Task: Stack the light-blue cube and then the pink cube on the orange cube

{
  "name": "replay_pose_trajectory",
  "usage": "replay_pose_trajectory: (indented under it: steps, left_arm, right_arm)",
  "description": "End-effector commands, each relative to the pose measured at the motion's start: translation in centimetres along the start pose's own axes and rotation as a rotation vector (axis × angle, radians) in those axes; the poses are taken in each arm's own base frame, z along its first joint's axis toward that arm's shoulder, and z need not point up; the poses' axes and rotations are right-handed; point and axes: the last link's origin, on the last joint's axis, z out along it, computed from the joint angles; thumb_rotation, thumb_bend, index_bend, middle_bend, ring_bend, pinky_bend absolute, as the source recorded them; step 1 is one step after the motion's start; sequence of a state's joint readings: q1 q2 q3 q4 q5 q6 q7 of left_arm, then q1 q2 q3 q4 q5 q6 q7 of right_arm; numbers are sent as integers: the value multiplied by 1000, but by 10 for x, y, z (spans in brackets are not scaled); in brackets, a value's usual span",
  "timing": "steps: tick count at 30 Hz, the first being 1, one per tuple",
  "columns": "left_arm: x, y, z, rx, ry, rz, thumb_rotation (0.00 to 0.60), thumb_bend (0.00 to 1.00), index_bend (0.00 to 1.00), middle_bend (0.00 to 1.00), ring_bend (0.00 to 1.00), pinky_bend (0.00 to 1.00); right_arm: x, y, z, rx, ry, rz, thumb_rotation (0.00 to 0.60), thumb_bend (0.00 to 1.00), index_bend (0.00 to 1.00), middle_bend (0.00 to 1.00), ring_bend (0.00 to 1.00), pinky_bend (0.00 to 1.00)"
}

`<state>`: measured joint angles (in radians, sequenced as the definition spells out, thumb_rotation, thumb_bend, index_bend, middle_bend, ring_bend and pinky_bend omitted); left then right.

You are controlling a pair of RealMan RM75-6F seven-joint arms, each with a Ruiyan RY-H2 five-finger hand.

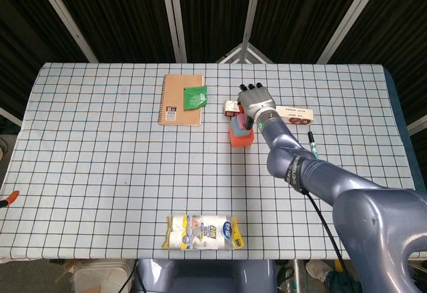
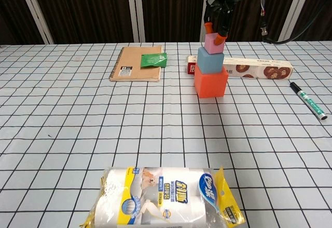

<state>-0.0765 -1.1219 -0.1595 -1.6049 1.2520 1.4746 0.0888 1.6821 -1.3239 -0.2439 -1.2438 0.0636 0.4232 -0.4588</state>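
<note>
Though the right hand [image 2: 218,15] pinches the pink cube [image 2: 213,42], its palm is cut off

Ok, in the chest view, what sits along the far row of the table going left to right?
Brown spiral notebook → green packet lying on it → stack of orange cube, light-blue cube, pink cube → long printed box → black-capped marker pen.

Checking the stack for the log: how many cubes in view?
3, all in one stack: orange cube on the table, light-blue cube on it, pink cube on top under the right robot hand. No others visible.
</note>
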Motion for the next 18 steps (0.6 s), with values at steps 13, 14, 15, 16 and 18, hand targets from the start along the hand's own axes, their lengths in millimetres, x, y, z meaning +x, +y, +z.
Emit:
replay_pose_trajectory:
  steps: [13, 14, 15, 16, 18]
  left_arm:
    - [0, -1, 0, 1, 1, -2, 600, 114, 31, 0, 0, 0]
    - [1, -1, 0, 1, 2, -3, 600, 114, 31, 0, 0, 0]
    - [1, -1, 0, 2, 2, -3, 600, 114, 31, 0, 0, 0]
    - [1, -1, 0, 2, 2, -3, 600, 114, 31, 0, 0, 0]
    - [1, -1, 0, 3, 1, -3, 600, 114, 31, 0, 0, 0]
  right_arm:
    - [0, -1, -1, 5, 4, -13, 600, 358, 399, 0, 0, 0]
    - [0, -1, -1, 6, 3, -15, 600, 354, 394, 0, 0, 0]
    - [0, -1, -1, 6, 3, -19, 600, 353, 394, 0, 0, 0]
    - [0, -2, -1, 6, 2, -21, 600, 353, 394, 0, 0, 0]
    - [0, -2, -2, 6, 2, -25, 600, 352, 394, 0, 0, 0]
